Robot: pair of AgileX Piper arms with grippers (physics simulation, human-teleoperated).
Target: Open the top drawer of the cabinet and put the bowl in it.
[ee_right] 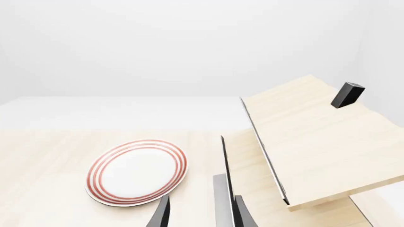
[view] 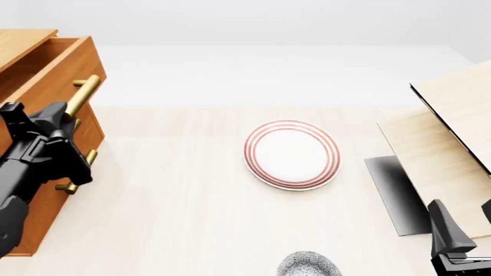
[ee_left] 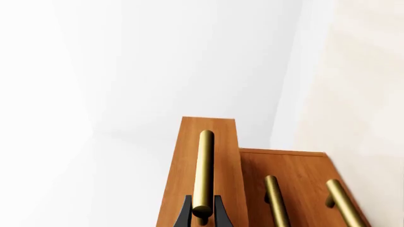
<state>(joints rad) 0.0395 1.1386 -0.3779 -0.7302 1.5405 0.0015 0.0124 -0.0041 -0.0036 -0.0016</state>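
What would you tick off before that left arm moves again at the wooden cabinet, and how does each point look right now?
1. Left gripper on the top drawer's brass bar handle: ok, a black finger sits on each side of the bar.
2. Uppermost orange-brown wooden drawer pulled out: ok in part; it juts past the two lower drawer fronts, but how far is hard to judge.
3. Room inside the drawer for the bowl: cannot tell, the inside is hidden.
4. Small speckled blue-grey bowl free to pick up: ok, it sits alone at the near table edge.
5. Right gripper ready: ok, fingers apart, holding nothing.
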